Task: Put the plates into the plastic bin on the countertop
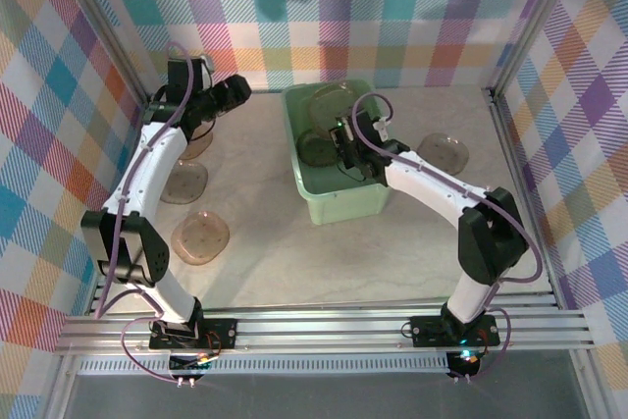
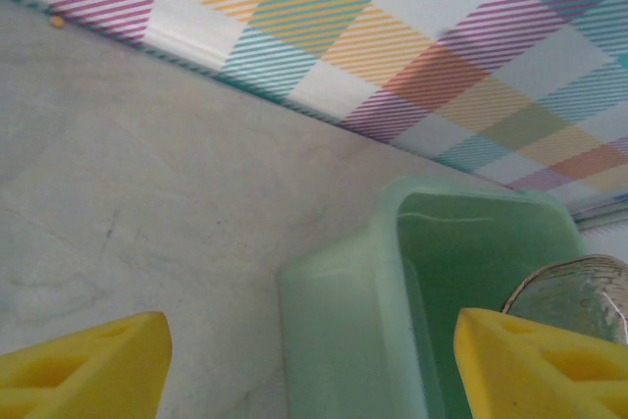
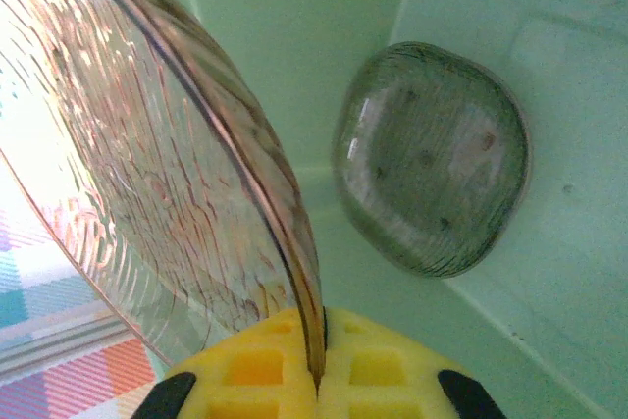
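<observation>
Plaid walls, marble countertop. Right gripper pinches a plate by its rim, tilted over the bin; it could slip and land edgewise. Left gripper gapes wide, empty.

Top cam: fixed, high, behind the arm bases, looks down & fwd over the whole countertop to the plaid back wall. L wrist cam: well above the countertop, faces the back wall, w/ one corner of the plastic bin at lower right. R wrist cam: above the plastic bin, v. close, faces its inner walls past a plate right at the lens. All 3 share the plastic bin; top + L also share countertop & wall.
</observation>
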`<state>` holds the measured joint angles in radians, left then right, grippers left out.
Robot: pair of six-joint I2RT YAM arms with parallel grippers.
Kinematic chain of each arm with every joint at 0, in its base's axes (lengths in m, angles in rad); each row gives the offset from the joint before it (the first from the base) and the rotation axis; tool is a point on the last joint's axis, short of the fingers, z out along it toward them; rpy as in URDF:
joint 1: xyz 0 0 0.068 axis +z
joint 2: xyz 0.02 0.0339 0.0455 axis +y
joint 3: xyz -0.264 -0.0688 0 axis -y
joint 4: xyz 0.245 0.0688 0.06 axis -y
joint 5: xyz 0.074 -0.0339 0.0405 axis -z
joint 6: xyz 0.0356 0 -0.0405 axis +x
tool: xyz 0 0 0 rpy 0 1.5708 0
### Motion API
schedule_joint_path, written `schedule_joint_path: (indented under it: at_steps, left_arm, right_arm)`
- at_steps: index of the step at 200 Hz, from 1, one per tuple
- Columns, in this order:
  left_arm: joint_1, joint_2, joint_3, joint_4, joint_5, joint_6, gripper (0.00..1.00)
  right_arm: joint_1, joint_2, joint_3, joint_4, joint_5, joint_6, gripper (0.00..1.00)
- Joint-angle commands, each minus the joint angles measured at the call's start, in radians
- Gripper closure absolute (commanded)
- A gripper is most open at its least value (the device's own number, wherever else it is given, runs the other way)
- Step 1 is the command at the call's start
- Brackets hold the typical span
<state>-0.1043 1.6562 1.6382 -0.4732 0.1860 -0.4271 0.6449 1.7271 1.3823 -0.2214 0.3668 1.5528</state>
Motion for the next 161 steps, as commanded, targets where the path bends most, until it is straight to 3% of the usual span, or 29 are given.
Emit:
schedule_joint_path:
  at_steps: [1, 111, 161]
  left_arm:
    - [0.037, 0.010, -0.012, -0.018, 0.040, -0.001, 0.24]
    - [0.090, 0.057, 0.031, -0.078, 0.063, 0.040, 0.24]
    - [0.092, 0.054, 0.009, -0.096, 0.049, 0.056, 0.25]
  right_arm:
    - [0.007, 0.044, 0.075, -0.132, 0.026, 0.083, 1.00]
    - [0.017, 0.278, 0.242, -0.249, -0.087, 0.225, 1.00]
    - [0.016, 0.362, 0.289, -0.254, -0.064, 0.222, 1.00]
